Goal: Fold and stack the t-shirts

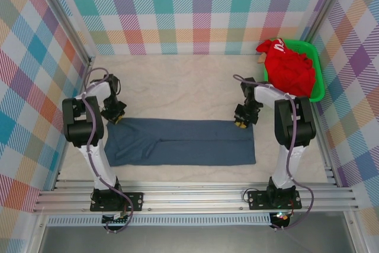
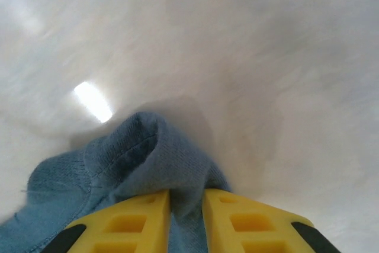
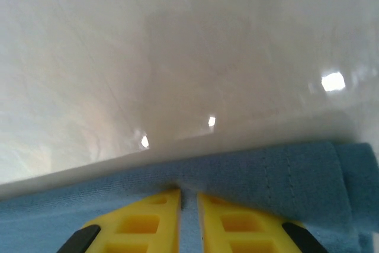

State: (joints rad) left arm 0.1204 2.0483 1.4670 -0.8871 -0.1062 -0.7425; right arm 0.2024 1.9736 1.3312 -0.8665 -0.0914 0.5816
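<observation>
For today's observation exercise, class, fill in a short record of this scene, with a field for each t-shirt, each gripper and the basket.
blue t-shirt: spread as a long strip on the white table, close to the arm bases
red t-shirt: bunched up, unfolded, in the basket
green basket: far right corner of the table
left gripper: shut on the blue t-shirt's far left corner
right gripper: shut on its far right edge
stack: not yet begun

Top view: bright, even, sharp. Left wrist: motion blur smears table [image 2: 249, 57]; white glare patch up-left of jaws; slate-blue t-shirt [image 2: 136, 158] at jaws sharper. Right wrist: soft focus, small glare spots above jaws.
</observation>
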